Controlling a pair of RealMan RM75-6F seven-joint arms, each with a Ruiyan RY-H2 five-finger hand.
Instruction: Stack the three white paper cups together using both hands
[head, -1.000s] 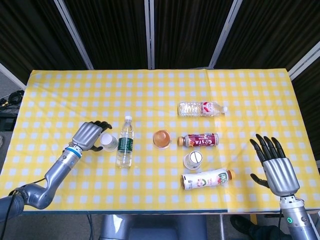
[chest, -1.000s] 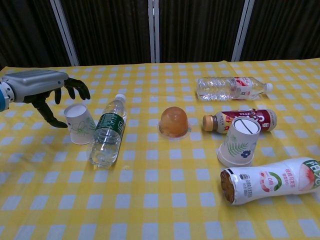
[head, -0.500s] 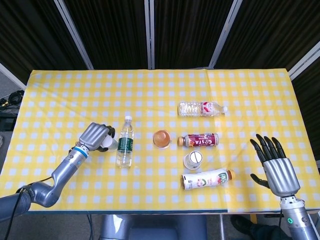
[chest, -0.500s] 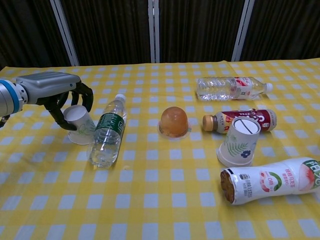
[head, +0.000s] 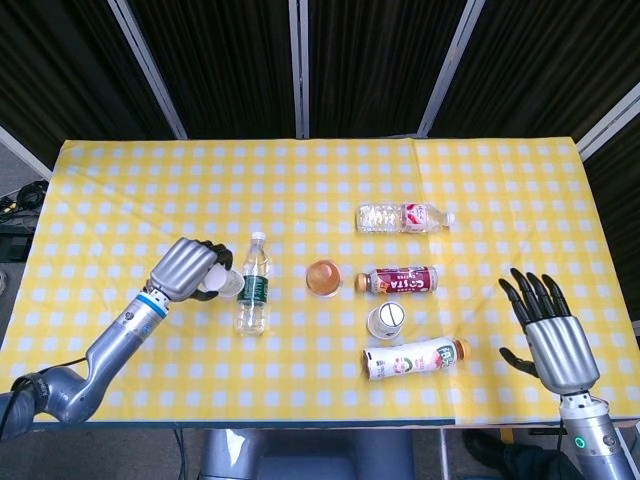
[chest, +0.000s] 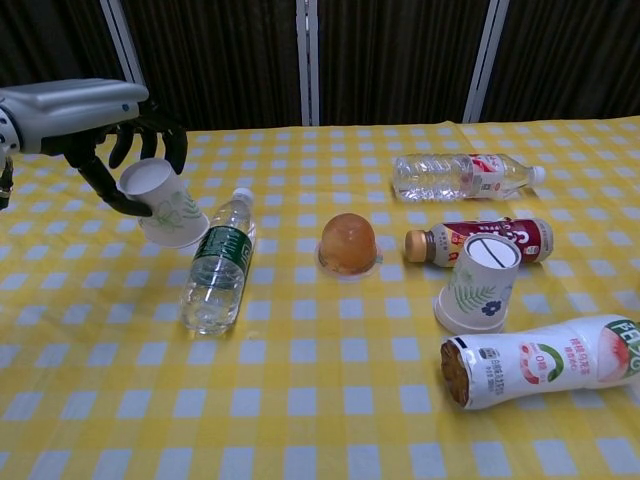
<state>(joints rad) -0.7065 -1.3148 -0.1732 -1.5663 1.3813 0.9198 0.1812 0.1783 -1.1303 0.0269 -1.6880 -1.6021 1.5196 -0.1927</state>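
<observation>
A white paper cup (chest: 165, 206) with a green leaf print is held in my left hand (chest: 100, 118), tilted and lifted off the yellow checked table (chest: 300, 400), just left of a lying water bottle. In the head view the same hand (head: 186, 268) wraps the cup (head: 226, 284). A second white cup (chest: 477, 283) stands narrow end up near the table's front right (head: 386, 319), between two lying bottles. I see only these two white cups. My right hand (head: 546, 330) hovers open, fingers spread, at the front right corner, far from both cups.
A green-labelled water bottle (chest: 218, 265) lies beside the held cup. An orange jelly cup (chest: 348, 243) sits mid-table. A clear red-labelled bottle (chest: 462, 174), a brown coffee bottle (chest: 480, 240) and a white peach drink bottle (chest: 540, 360) lie on the right.
My left hand closed around the left cup and raised it off the table, tilting it toward the water bottle. The right hand has stayed put.
</observation>
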